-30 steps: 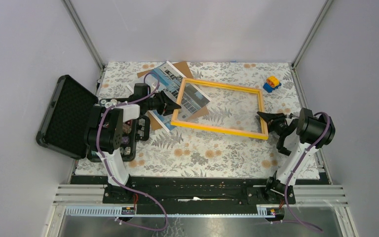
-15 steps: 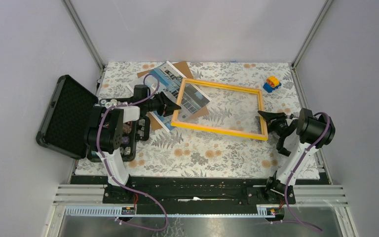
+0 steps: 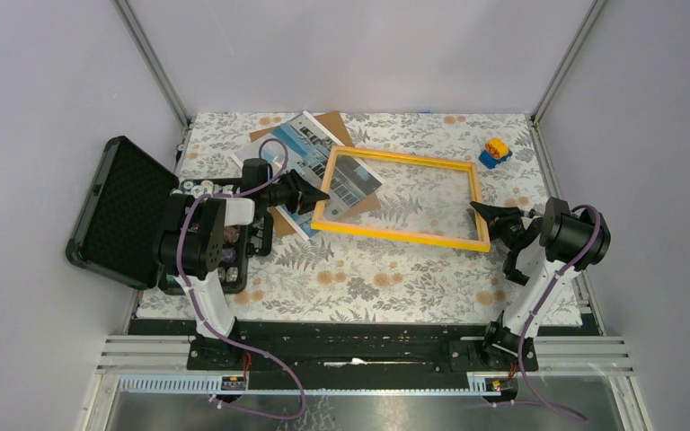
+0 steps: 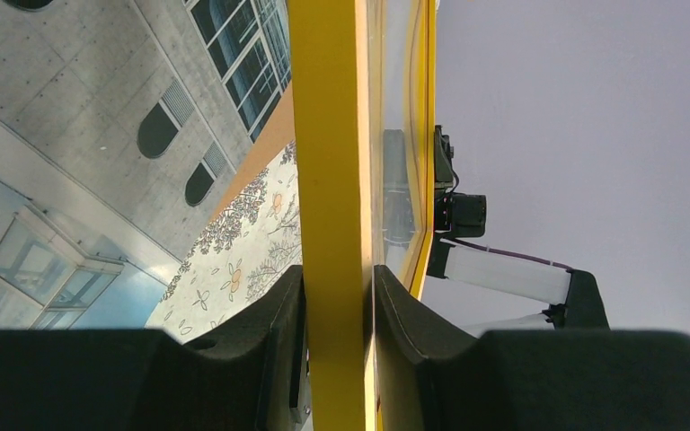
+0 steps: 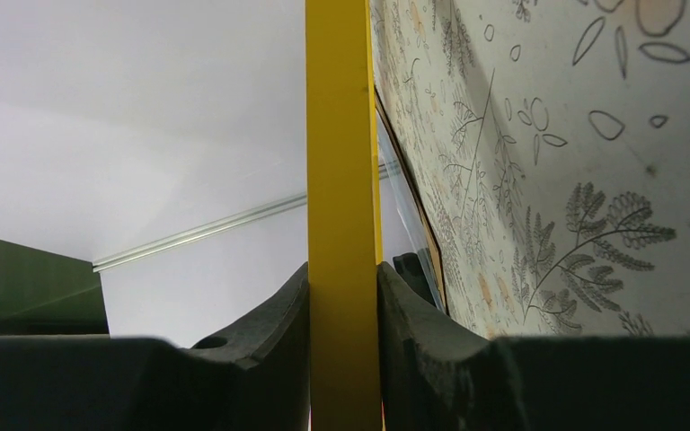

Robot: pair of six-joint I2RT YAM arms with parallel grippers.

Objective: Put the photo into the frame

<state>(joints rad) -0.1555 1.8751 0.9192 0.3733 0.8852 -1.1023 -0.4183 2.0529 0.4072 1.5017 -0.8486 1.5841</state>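
On the floral table [image 3: 359,269], the left hand [image 3: 321,191] and right hand [image 3: 476,209] each pinch an end rail of the yellow frame [image 3: 395,235] stretched between them, the photo [image 3: 305,141] lying under the left hand.

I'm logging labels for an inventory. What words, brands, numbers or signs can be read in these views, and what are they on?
No text can be read in any view.
The photo shows only a building and sky.
The frame is plain yellow.
Any marks on the black case or the small toy are too small to make out.
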